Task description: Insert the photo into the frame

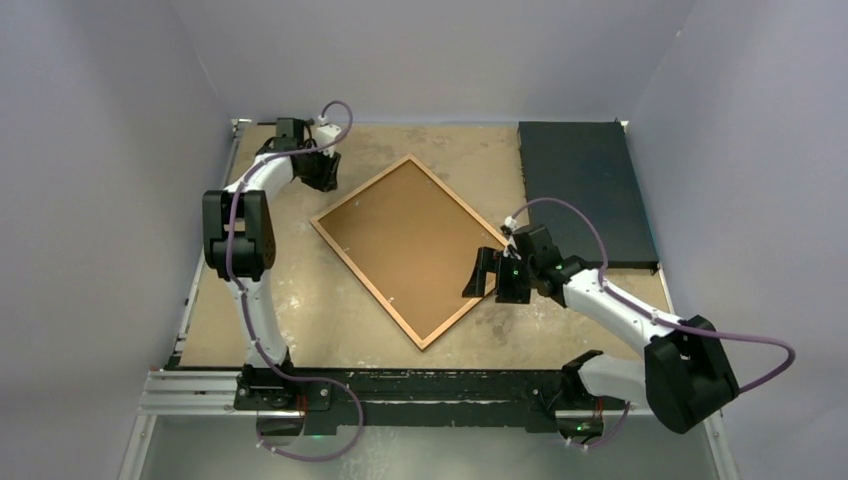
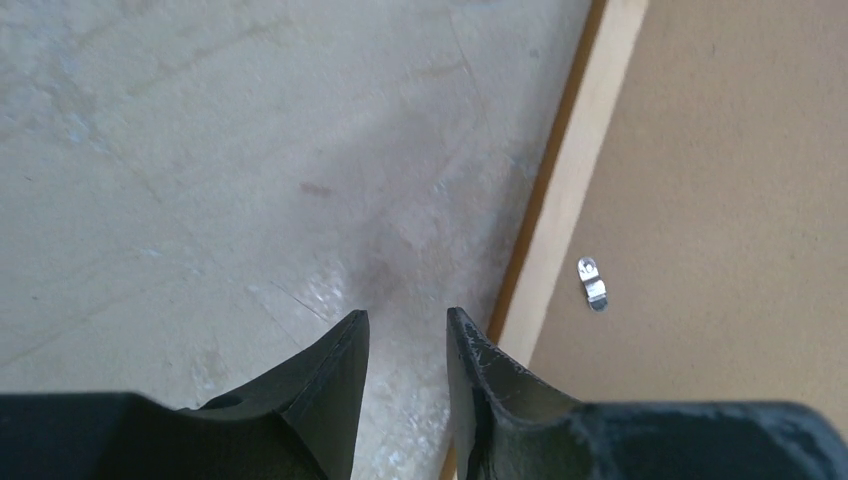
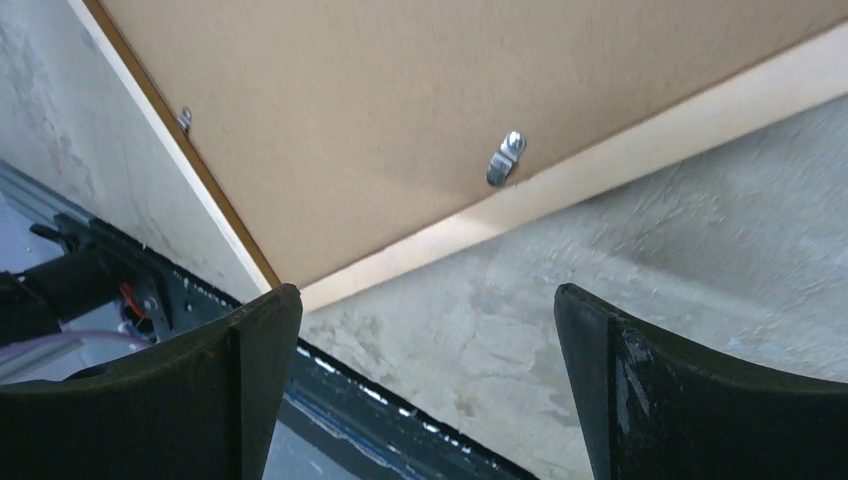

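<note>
The frame (image 1: 405,250) lies flat on the tabletop (image 1: 300,310) with its plain brown board back facing up. It is turned cornerwise, so that one corner points toward the arm bases. It sits between the two pairs of fingers.

The left fingers (image 1: 318,170) hang over the tabletop just off the frame's far-left edge. In the left wrist view they (image 2: 320,400) stand a narrow gap apart with nothing between them, only bare, scuffed tabletop below the gap. The frame's pale wooden edge (image 2: 570,200) runs away from the tips just beside the finger nearer the frame. That finger does not touch it. Beyond the edge, a small metal clip (image 2: 592,283) lies on the board, a little ahead of the tips.

The right fingers (image 1: 482,272) hover at the frame's near-right edge. In the right wrist view they (image 3: 230,390) are spread wide and hold nothing. Ahead of them, a corner of the frame points at one finger, with the wooden edge running across the gap. Bare tabletop lies directly between the fingers. Another metal clip (image 3: 505,158) sits on the board just past that edge, ahead of the gap.

A dark slab (image 1: 585,190) lies at the far-right corner of the tabletop, beyond the right fingers and apart from the frame.
</note>
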{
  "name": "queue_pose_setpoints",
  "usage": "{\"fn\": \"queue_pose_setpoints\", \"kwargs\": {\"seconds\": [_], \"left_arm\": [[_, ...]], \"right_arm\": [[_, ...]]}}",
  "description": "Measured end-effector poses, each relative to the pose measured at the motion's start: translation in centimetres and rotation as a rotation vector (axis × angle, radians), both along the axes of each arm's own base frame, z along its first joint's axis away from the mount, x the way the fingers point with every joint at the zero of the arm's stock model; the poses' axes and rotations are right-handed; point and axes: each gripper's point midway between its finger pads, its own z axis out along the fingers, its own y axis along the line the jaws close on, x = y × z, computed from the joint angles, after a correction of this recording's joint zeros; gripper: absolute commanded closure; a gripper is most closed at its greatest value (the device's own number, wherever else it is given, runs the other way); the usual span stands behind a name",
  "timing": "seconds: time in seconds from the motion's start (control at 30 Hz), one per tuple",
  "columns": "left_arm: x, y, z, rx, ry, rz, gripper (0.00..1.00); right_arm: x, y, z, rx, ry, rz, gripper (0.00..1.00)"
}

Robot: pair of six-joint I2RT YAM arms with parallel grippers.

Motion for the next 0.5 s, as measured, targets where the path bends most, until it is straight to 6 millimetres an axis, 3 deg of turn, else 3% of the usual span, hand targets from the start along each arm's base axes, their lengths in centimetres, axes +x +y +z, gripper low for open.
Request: {"fn": "queue_pose_setpoints", "kwargs": {"seconds": [0.2,0.33,0.5], "left_arm": [[2.1,1.2,0.5,-0.07,-0.028,0.051,0.73],[1.9,1.4,-0.7,-0.129,0.013,0.049,0.72],[0.2,0.5,-2.9,-0.176,0.104,0.013,0.74]], "right_arm": [[-1.7,0.2,-1.9,0.023,0.085,0.011,0.01],[-0.6,0.4,-2.6,0.041,0.093,-0.001,0.01],[2.2,-0.2,-2.7,0.065,0.067,-0.039,0.01]]}}
